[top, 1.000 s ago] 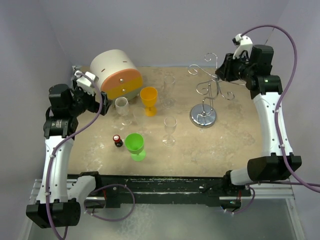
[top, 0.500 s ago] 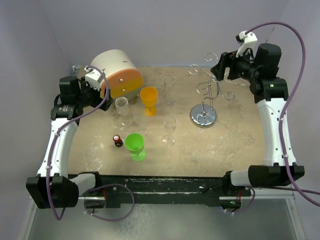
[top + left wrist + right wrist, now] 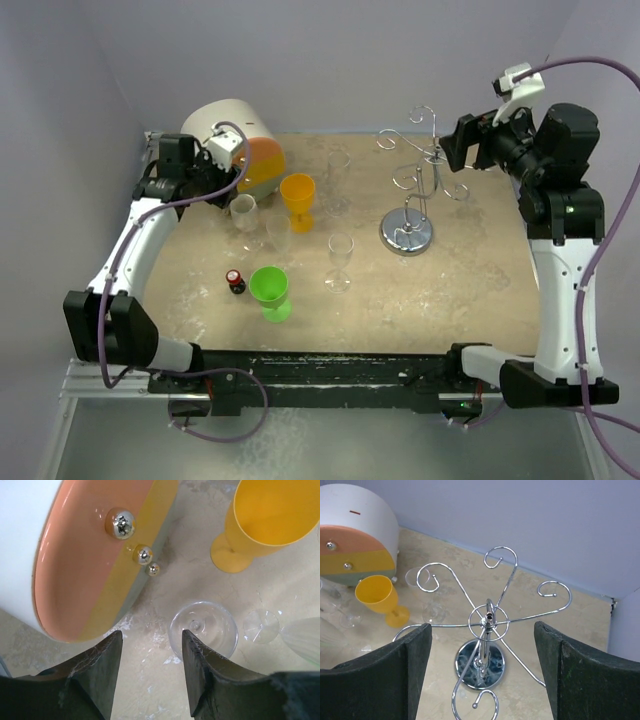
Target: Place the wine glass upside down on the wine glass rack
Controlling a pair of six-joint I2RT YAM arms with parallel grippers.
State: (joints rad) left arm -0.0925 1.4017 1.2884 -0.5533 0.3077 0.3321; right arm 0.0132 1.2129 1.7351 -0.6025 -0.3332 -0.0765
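bright, even light, soft shadows; glints on the wine glass rack (image 3: 479,664); little blur.

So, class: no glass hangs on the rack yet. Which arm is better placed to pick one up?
Left. The left gripper hovers open just above a clear glass, its fingers pointing down beside it. The right gripper is open and empty over the rack, away from every glass.
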